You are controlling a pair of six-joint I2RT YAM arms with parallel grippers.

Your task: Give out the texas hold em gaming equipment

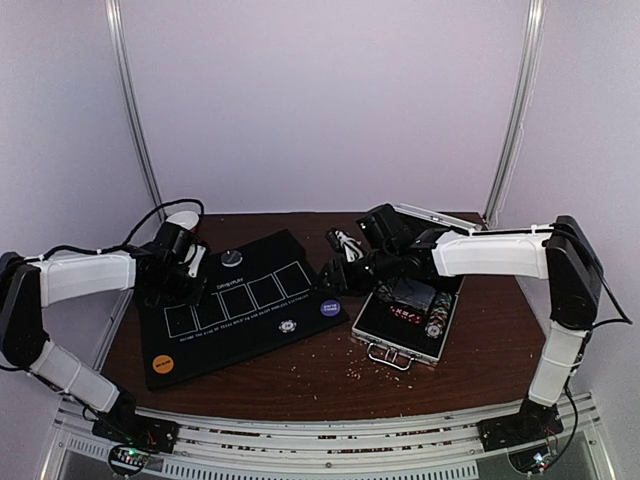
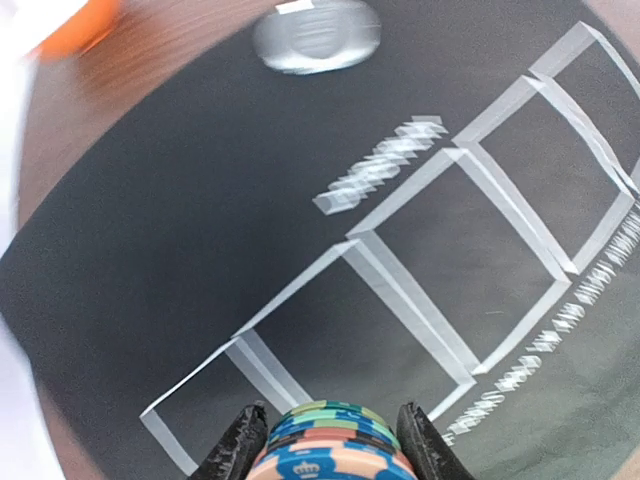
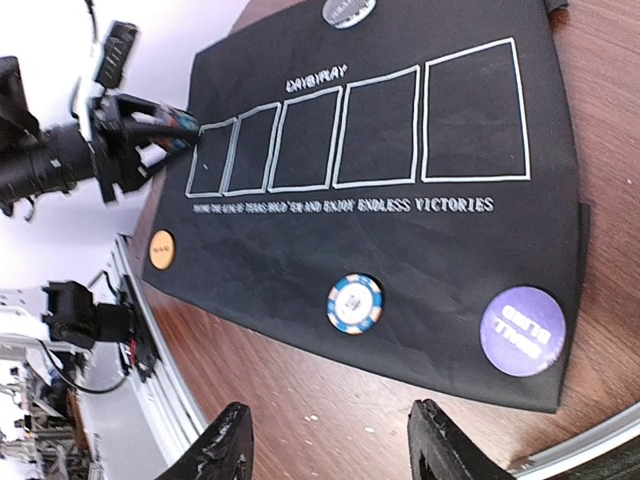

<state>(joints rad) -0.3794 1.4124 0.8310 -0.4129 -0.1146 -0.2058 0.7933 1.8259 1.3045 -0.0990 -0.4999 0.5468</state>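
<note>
The brown bench (image 1: 330,375) carries a black mat (image 1: 230,340) on its left half, printed with a row of five card outlines (image 3: 360,140). An open silver case (image 1: 395,345) sits just beside the mat's right corner, with more chips (image 1: 432,325) inside it. The step in hand looks like dealing out chips. The left gripper (image 2: 332,412) hangs over the left end of the outlines, its jaws closed on a small stack of striped chips (image 2: 335,455). The right gripper (image 3: 330,408) is spread wide and holds nothing, poised above the bench between mat and case. Next, I judge, the left arm should lower the stack onto bare mat clear of the outlines and then let go. The mat's left edge lies near the bench's edge, so room that way is thin, while the strip below the outlines is mostly free. One chip stack (image 3: 355,303) already stands there, between the purple disc (image 3: 522,331) and the orange disc (image 3: 161,249). A grey disc (image 3: 348,8) lies at the far edge.
</note>
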